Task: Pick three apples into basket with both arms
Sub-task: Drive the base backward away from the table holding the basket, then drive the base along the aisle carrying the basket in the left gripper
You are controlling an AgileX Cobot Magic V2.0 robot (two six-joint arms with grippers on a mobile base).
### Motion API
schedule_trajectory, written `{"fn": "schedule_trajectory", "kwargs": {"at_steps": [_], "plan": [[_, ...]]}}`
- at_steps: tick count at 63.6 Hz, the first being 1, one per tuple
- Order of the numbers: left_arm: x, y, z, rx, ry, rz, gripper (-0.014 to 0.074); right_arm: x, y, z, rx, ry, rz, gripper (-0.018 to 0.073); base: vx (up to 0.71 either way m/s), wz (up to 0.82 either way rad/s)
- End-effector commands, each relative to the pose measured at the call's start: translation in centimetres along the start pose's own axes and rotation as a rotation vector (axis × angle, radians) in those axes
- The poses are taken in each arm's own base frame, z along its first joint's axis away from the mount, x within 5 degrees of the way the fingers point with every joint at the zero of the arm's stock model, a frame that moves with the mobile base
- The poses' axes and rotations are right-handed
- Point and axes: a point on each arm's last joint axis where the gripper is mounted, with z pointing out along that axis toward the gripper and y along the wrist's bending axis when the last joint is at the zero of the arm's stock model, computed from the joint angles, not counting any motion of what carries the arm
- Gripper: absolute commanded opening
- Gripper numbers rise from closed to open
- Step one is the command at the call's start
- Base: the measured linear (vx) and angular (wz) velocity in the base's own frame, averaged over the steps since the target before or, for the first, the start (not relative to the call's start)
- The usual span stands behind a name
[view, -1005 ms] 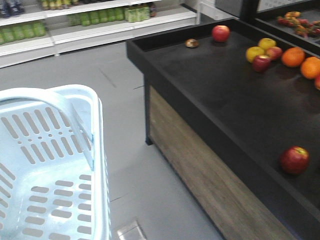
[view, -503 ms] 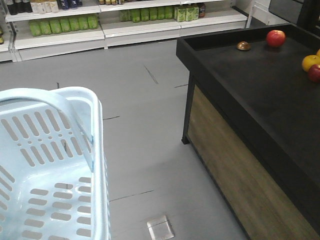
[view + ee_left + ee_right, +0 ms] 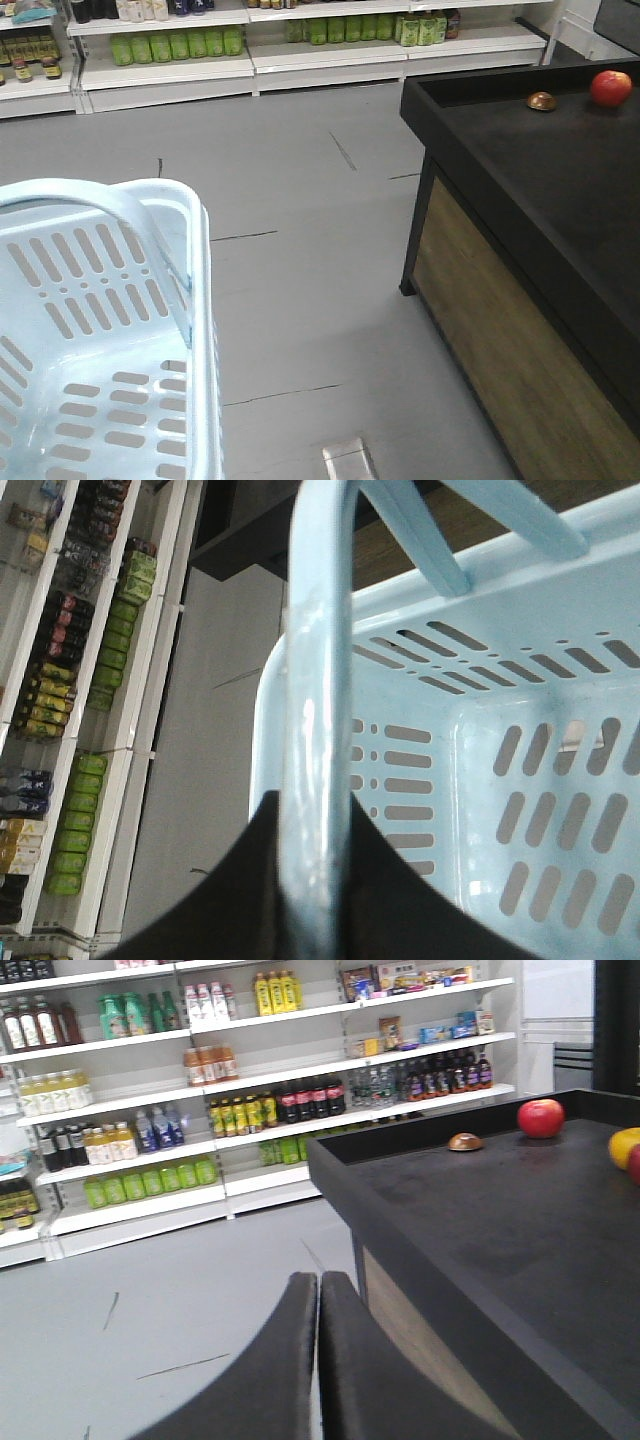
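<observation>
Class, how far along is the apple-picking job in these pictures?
Done: nothing; the visible part of the basket holds no apples. In hand: left gripper grips its handle; right gripper is shut, empty. Left: all three apples; several apples lie on the table.

Black display counter (image 3: 540, 200) with small brown object (image 3: 541, 101); bottle-lined shelves (image 3: 330, 52) beyond.

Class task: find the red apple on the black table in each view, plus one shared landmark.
Front view: apple top right, far end of the table.
Left wrist view: not in it.
Right wrist view: apple upper right.
Shared landmark: small brown object just left of it.
</observation>
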Motion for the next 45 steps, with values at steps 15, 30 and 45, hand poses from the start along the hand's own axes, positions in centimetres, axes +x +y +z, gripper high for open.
{"fn": "schedule_trajectory", "kwargs": {"at_steps": [15,30,45], "plan": [[-0.79,0.94,-0.86,-0.081,-0.086,-0.010,-0.0007,-0.24,0.07,-0.04,-0.012,-0.070,-0.012,-0.0009,0.08,0.32],[-0.79,0.94,-0.86,-0.081,-0.086,-0.010,-0.0007,-0.24,0.07,-0.04,-0.012,-0.070,-0.012,-0.0009,0.10,0.34],[-0.79,0.94,-0.86,-0.081,-0.086,-0.010,-0.0007,-0.24,0.07,-0.04,-0.012,-0.070,-0.012,-0.0009,0.10,0.25]]}}
